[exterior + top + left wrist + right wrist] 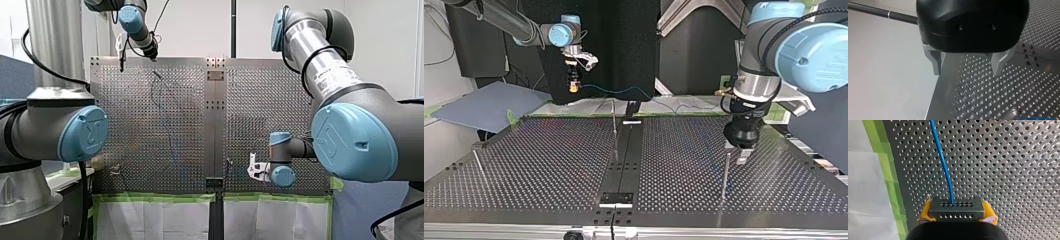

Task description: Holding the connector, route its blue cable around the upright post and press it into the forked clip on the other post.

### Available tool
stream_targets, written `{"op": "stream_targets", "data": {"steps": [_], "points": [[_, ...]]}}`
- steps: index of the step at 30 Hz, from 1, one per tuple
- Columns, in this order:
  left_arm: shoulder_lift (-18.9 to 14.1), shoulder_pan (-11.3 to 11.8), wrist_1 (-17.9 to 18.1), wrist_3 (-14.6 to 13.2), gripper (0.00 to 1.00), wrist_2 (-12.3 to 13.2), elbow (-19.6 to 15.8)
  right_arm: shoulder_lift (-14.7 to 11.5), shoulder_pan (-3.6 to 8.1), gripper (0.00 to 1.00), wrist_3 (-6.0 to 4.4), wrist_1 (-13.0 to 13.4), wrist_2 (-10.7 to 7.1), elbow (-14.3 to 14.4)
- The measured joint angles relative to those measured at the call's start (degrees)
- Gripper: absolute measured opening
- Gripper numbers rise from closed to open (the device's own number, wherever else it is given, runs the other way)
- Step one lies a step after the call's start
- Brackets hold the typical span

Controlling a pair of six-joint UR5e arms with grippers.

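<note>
My right gripper (957, 213) has its yellow pads (925, 212) shut on a dark, perforated connector (957, 206). The blue cable (941, 157) runs out of the connector, ahead over the perforated table. In the top view this gripper (573, 81) hangs above the far edge at the left, and the cable (624, 91) sags away to the right. A thin post (614, 131) stands mid-table, and another post (725, 172) stands at the right. My left gripper (743, 146) hovers just beside that right post. Its metal fingers (936, 63) stand open around nothing.
A third thin post (479, 166) leans near the top view's left edge. Green tape (889, 170) and white sheeting border the table edge beside my right gripper. A dark centre strip (624, 160) divides the two perforated plates.
</note>
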State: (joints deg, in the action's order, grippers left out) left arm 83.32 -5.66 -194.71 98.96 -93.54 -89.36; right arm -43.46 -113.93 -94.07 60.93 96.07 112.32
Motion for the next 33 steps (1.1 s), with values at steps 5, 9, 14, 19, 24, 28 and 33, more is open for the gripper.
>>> {"op": "stream_targets", "data": {"steps": [5, 9, 14, 19, 24, 28, 33], "points": [[0.0, -0.1, -0.1, 0.0, 0.99, -0.3, 0.0, 0.0, 0.0, 0.0, 0.0, -0.1, 0.0, 0.0], [0.0, -0.2, -0.6, -0.1, 0.99, -0.8, -0.1, 0.0, 0.0, 0.0, 0.01, -0.1, 0.0, 0.0], [0.0, -0.6, -1.9, -0.6, 0.99, -2.9, -0.1, 0.0, -0.08, 0.0, 0.06, -0.1, 0.0, 0.0], [0.0, -1.0, -3.0, -1.5, 0.99, -5.3, -0.9, 0.0, -0.11, 0.0, 0.09, -0.1, 0.0, 0.1], [0.0, -1.3, -3.3, -2.2, 0.99, -7.7, -1.5, 0.0, -0.16, 0.0, 0.16, -0.2, 0.0, 0.1], [0.0, -1.5, -3.7, -2.6, 0.99, -9.4, -1.6, 0.0, -0.19, 0.0, 0.18, -0.3, 0.0, 0.0], [0.0, -1.8, -4.1, -3.1, 0.99, -11.3, -1.6, 0.0, -0.21, 0.0, 0.18, -0.5, 0.0, 0.1]]}}
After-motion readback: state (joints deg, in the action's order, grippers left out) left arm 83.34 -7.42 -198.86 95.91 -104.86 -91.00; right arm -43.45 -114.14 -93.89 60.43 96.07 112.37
